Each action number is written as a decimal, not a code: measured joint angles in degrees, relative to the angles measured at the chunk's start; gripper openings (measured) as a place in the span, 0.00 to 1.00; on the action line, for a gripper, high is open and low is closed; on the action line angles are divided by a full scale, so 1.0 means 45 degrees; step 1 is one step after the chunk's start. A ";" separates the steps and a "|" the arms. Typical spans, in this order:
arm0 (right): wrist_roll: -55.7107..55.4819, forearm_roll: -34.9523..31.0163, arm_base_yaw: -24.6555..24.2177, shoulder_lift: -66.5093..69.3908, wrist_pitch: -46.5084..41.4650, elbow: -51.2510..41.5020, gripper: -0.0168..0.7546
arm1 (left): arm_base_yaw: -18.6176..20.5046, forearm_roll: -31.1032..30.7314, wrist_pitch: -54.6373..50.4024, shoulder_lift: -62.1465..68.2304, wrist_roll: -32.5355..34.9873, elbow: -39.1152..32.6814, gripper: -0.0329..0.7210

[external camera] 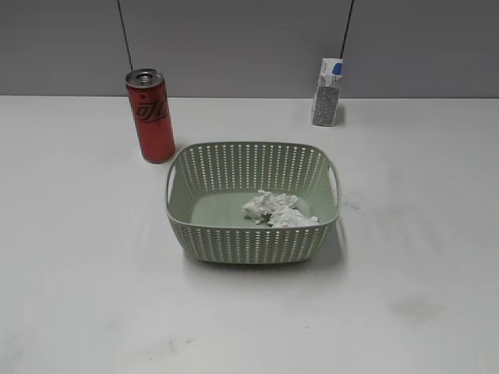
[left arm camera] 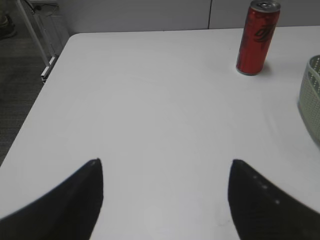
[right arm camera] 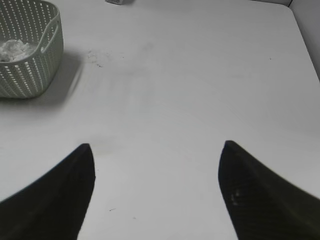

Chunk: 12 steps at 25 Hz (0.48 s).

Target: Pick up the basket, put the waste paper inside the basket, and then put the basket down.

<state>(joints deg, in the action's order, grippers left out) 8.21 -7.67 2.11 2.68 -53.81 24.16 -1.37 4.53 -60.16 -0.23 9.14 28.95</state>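
Note:
The sage-green basket (external camera: 253,238) stands on the white table in the middle of the exterior view. Crumpled white waste paper (external camera: 277,210) lies inside it at the right. The basket's edge shows in the left wrist view (left arm camera: 311,95), and the basket (right arm camera: 30,65) with paper (right arm camera: 15,49) in it shows at the top left of the right wrist view. My left gripper (left arm camera: 165,162) is open and empty over bare table, left of the basket. My right gripper (right arm camera: 156,146) is open and empty over bare table, right of the basket. Neither gripper shows in the exterior view.
A red soda can (external camera: 150,115) stands behind the basket at the left; it also shows in the left wrist view (left arm camera: 257,37). A white-and-blue carton (external camera: 327,92) stands at the back right. The table's left edge (left arm camera: 35,107) is near my left gripper.

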 joint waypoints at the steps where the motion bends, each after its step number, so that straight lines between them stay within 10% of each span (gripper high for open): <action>1: 0.0000 -0.0028 0.0000 0.0000 0.0000 0.0000 0.77 | 0.0000 0.0000 0.0000 0.0000 0.0000 -0.0012 0.83; 12: -0.0004 -0.0202 0.0000 0.0000 0.0000 0.0000 0.77 | 0.0000 0.0000 -0.0013 0.0000 0.0000 -0.0038 0.83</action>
<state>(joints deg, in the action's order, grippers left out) 8.20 -8.58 2.11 2.68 -53.81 24.16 -1.37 4.53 -60.22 -0.23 9.14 28.78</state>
